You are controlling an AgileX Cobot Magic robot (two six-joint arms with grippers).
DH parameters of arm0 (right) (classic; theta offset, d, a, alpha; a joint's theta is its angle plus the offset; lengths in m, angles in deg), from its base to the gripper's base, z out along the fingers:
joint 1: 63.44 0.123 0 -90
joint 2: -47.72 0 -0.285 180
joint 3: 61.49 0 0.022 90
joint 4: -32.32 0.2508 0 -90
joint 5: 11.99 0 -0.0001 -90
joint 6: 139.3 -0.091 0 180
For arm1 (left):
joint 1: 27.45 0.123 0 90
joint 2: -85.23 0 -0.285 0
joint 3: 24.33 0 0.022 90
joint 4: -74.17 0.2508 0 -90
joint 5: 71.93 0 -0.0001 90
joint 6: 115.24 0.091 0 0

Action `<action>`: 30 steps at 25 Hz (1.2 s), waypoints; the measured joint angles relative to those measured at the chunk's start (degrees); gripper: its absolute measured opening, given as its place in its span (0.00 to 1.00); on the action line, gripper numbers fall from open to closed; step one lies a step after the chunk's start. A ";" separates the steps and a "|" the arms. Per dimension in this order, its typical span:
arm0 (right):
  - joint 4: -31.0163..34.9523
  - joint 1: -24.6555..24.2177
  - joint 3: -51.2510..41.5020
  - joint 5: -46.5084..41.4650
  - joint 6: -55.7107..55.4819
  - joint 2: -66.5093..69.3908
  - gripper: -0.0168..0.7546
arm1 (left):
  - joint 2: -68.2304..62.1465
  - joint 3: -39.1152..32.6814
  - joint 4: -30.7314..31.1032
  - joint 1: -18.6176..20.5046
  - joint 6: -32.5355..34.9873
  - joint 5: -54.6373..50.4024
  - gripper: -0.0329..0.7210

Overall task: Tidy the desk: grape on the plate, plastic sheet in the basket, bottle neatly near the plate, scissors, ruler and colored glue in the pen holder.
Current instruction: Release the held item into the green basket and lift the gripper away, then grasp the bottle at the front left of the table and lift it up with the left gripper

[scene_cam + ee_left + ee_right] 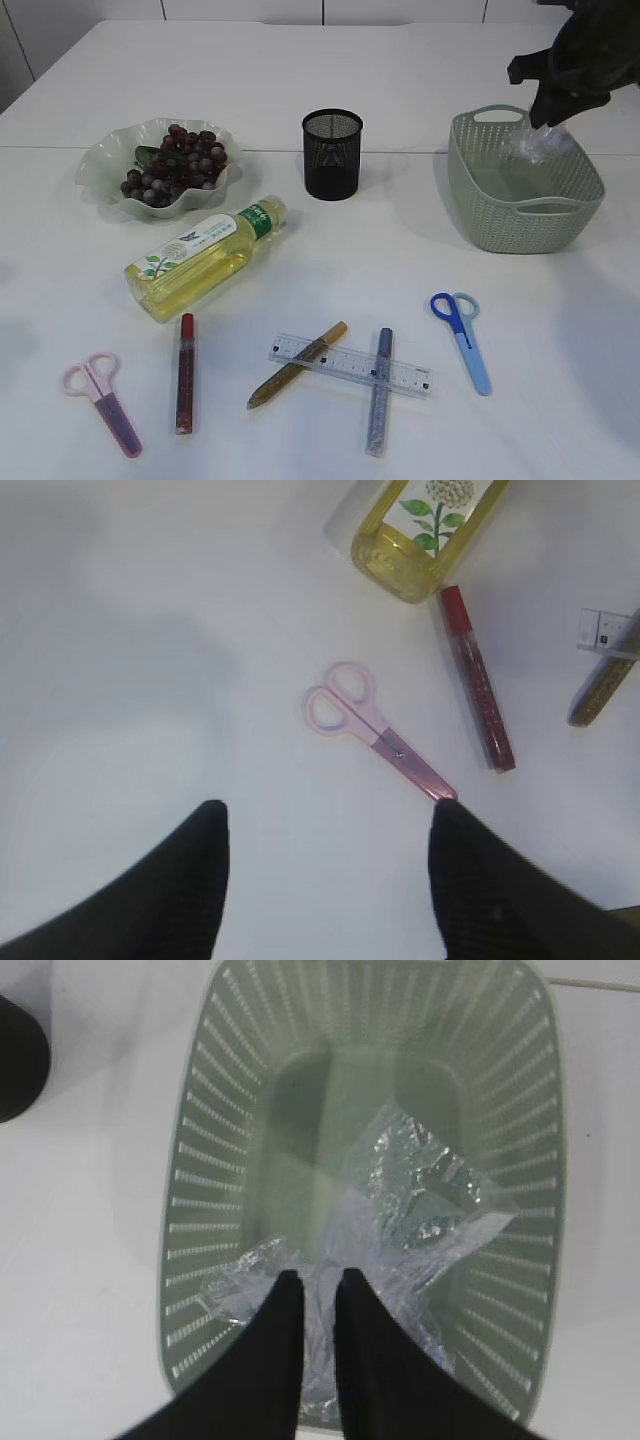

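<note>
Hanging over the basket [200, 1160], right fingers [285, 1305] stand narrow around the plastic sheet [430, 1200] — left fingers [215, 825] wide, pink scissors [370, 730] at twelve o'clock.

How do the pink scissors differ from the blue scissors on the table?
The pink-handled scissors lie at the front left beside the red glitter glue tube, handles pointing away to the left. The blue-handled scissors lie right of the clear ruler, blades light blue. Both are closed and flat on the table.

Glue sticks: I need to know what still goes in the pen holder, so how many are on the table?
3, all lying at the front: the red glue stick left, the gold glue stick and blue glue stick crossing the ruler.
</note>
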 joint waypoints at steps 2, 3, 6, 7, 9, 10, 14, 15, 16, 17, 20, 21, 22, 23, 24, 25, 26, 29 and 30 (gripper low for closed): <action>0.10 0.00 0.00 0.23 -0.21 0.74 0.33 | 0.00 0.00 -0.35 0.00 0.00 0.00 0.65; 0.10 0.00 0.00 0.23 -0.21 0.87 0.40 | 0.00 0.00 -0.83 0.00 0.00 0.00 0.65; 0.10 0.00 0.00 0.23 -0.35 0.87 0.64 | 0.00 0.00 -2.34 0.00 0.00 0.00 0.65; 0.31 0.00 0.00 0.04 -0.35 0.87 0.69 | 0.00 0.00 -2.87 0.00 0.00 0.00 0.65; 1.29 0.00 0.00 -1.33 -0.47 0.87 0.74 | 0.00 0.00 -3.42 0.00 0.00 0.00 0.65; 1.88 0.00 0.00 -2.49 -0.47 0.77 0.75 | 0.00 0.00 -3.58 0.00 0.00 0.00 0.65; 3.74 0.00 0.00 -6.87 -0.47 -0.80 0.76 | 0.00 0.00 -3.82 0.00 0.00 0.00 0.65; 4.12 0.00 0.00 -7.31 -0.58 -1.78 0.76 | 0.00 0.00 -3.76 0.00 0.00 0.00 0.65; 4.24 0.11 0.00 -7.60 -0.56 -2.71 0.76 | 0.00 0.00 -3.76 0.00 0.00 0.00 0.65; 4.45 0.11 0.00 -7.90 -0.56 -3.93 0.76 | 0.00 0.00 -3.76 0.00 0.00 0.00 0.65; 4.44 0.59 0.00 -9.96 -0.81 -7.20 0.77 | 0.00 0.00 -3.85 0.00 0.00 0.00 0.64; 4.44 0.69 0.00 -11.19 -0.91 -8.11 0.77 | 0.00 0.00 -3.85 0.00 0.00 0.00 0.64; 4.44 0.94 0.00 -12.13 -1.02 -8.89 0.77 | 0.00 0.00 -3.89 0.00 0.00 -0.11 0.64; 4.44 1.23 -0.36 -12.93 -1.13 -9.58 0.77 | 0.00 0.00 -3.89 0.00 0.00 -0.22 0.64; 4.33 1.50 -1.26 -13.31 -1.27 -10.49 0.77 | 0.00 0.00 -3.98 0.00 0.12 -0.23 0.64; 4.12 1.94 -2.37 -13.40 -1.37 -11.52 0.77 | 0.00 0.00 -4.23 0.00 0.69 -0.23 0.64; 3.96 2.61 -4.05 -13.50 -1.50 -12.69 0.77 | 0.00 0.00 -4.35 0.00 1.71 -0.23 0.64; 2.72 4.99 -10.35 -13.63 -1.89 -16.71 0.77 | 0.00 0.00 -5.57 0.00 5.16 0.44 0.64; 2.22 5.98 -13.00 -13.63 -2.01 -18.06 0.77 | -0.24 0.00 -5.97 0.00 5.95 0.93 0.64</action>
